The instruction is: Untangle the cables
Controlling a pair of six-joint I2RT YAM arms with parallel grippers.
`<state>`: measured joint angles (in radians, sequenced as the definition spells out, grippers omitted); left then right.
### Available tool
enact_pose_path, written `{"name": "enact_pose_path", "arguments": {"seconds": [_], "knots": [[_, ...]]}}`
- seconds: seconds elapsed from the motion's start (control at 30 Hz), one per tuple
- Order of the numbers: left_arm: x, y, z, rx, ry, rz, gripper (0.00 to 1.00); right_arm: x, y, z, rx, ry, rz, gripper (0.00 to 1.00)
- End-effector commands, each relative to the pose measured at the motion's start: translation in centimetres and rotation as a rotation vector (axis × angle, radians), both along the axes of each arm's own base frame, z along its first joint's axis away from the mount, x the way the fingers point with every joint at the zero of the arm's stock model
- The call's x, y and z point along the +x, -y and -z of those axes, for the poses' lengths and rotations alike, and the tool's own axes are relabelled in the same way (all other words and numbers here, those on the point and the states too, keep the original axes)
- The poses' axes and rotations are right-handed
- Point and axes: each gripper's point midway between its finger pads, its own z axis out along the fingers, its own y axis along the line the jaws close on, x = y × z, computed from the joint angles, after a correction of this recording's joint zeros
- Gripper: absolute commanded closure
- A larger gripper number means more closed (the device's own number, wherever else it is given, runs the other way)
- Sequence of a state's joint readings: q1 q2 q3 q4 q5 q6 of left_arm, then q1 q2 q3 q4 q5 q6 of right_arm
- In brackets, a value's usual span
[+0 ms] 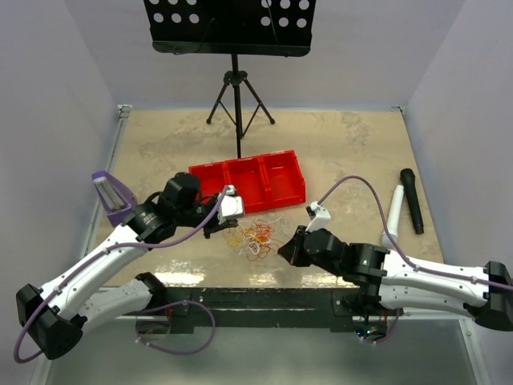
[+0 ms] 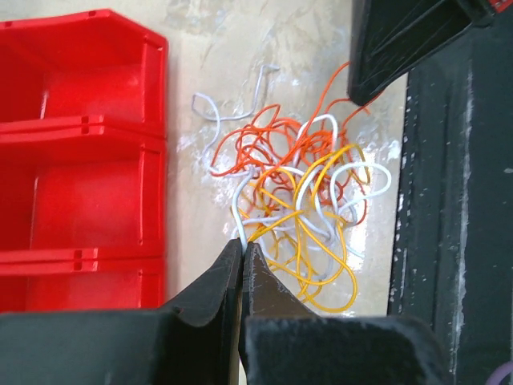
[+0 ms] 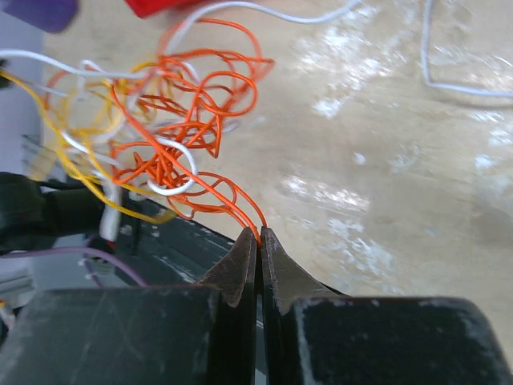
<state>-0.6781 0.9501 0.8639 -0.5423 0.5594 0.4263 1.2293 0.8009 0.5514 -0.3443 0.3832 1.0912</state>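
Pinching left fingers point(image 2: 212, 285): the two black fingers are pressed tight together, and a white wire and a yellow wire run right into their tips
Left gripper point(image 2: 243, 249): it is held well above the table, at the left side of the clump, just beside the red tray
Right fingers point(image 3: 282, 277): these are pressed tight together too, with an orange wire nipped between the tips
Right gripper point(image 3: 258, 234): it is held above the table at the right side of the clump, facing the left one
Cables point(image 1: 253, 238): a small messy clump of thin orange, yellow and white wires hangs above the table between the two grippers, and its loops are all hooked into each other
Loose white wire point(image 3: 469, 87): it lies flat on the table a little way from the clump, and I cannot tell if it joins the others
Red tray point(image 1: 210, 172): it has three boxes in a row and stands just behind the clump
Table point(image 1: 345, 144): the top is tan and shiny
Microphone point(image 1: 412, 200): it is black and lies far off to the right, next to a white tube point(image 1: 394, 210)
Music stand point(image 1: 234, 96): it is black and stands at the back
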Motion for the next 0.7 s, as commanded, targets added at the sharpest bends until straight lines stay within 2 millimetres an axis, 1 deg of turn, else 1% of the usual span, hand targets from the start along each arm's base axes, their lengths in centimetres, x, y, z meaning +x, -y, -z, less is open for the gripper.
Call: {"name": "enact_pose_path", "arguments": {"seconds": [0.0, 0.07, 0.17, 0.27, 0.37, 0.47, 0.57, 0.63, 0.67], "knots": [[2.2, -1.7, -1.0, 0.071, 0.127, -0.078, 1.0, -0.4, 1.7, 1.2, -0.097, -0.076, 0.051, 1.0], [3.0, -2.7, -0.1, 0.135, 0.15, -0.115, 1.0, -0.8, 2.5, 1.7, -0.129, -0.111, 0.069, 1.0], [3.9, -4.4, 1.7, 0.245, 0.18, -0.154, 1.0, -1.0, 3.9, 1.0, -0.138, -0.14, 0.12, 1.0], [4.7, -6.2, 2.8, 0.298, 0.208, -0.207, 1.0, -0.7, 5.1, -1.1, -0.073, -0.135, 0.194, 1.0], [5.2, -7.6, 4.0, 0.344, 0.221, -0.257, 1.0, -0.2, 6.6, -4.2, 0.036, -0.136, 0.291, 1.0], [5.5, -8.6, 5.0, 0.388, 0.216, -0.29, 1.0, 0.5, 8.5, -7.2, 0.113, -0.119, 0.393, 1.0], [5.4, -9.1, 5.5, 0.411, 0.213, -0.297, 1.0, 1.0, 10.4, -9.5, 0.17, -0.095, 0.468, 1.0], [4.9, -8.8, 5.4, 0.398, 0.2, -0.27, 1.0, 1.2, 11.1, -10.4, 0.186, -0.083, 0.492, 1.0], [4.6, -8.6, 5.3, 0.384, 0.193, -0.257, 1.0, 1.3, 11.1, -10.6, 0.189, -0.077, 0.493, 1.0]]}}
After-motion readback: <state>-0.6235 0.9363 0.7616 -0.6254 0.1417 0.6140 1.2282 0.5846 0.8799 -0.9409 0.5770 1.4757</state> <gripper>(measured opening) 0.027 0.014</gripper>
